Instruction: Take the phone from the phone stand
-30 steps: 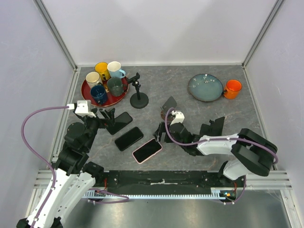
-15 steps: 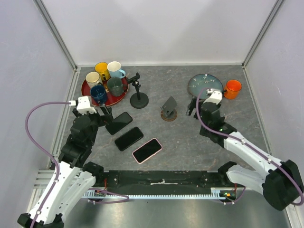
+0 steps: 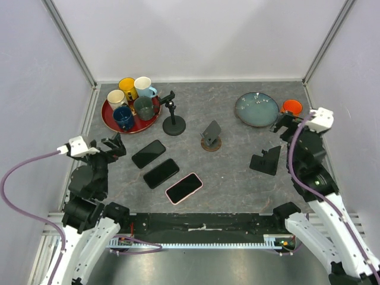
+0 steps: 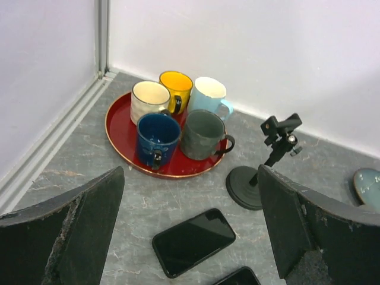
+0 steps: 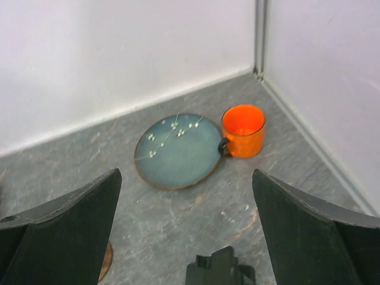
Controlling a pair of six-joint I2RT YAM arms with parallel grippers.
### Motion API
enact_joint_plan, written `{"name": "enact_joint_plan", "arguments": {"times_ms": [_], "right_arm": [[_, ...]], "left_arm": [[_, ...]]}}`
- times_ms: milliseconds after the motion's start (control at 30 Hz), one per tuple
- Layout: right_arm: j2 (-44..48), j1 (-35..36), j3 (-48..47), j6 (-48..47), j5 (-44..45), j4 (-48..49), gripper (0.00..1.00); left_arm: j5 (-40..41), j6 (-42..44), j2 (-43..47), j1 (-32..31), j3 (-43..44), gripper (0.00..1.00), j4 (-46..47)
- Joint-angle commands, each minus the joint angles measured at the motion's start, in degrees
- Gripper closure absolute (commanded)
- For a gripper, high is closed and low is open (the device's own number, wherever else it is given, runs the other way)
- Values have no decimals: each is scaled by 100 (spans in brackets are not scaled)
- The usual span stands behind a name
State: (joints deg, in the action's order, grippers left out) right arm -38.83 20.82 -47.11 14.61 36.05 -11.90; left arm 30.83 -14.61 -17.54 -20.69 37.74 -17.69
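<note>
Though pink phone (image 3: 183,187) appears only in top view, wrist views show left hand (image 4: 190,231), right hand (image 5: 187,231) spread, empty.

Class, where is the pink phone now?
In the top view, the pink phone lies left of centre near the front edge, just right of a black phone.
</note>
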Motion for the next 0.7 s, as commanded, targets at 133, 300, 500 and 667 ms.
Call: {"name": "enact_joint_plan", "arguments": {"times_ms": [133, 300, 500, 667], "right_arm": [[999, -16, -184, -1161, 719, 47, 2], [1334, -16, -27, -1417, 798, 214, 2], [1519, -8, 132, -1593, 728, 487, 2], [1510, -16, 141, -1602, 596, 531, 2]], "left_arm": [[371, 793, 830, 30, 260, 0, 143], [371, 1101, 1375, 30, 313, 0, 301], [415, 1171, 1875, 30, 252, 0, 442], [407, 1171, 1895, 21, 217, 0, 433]]}}
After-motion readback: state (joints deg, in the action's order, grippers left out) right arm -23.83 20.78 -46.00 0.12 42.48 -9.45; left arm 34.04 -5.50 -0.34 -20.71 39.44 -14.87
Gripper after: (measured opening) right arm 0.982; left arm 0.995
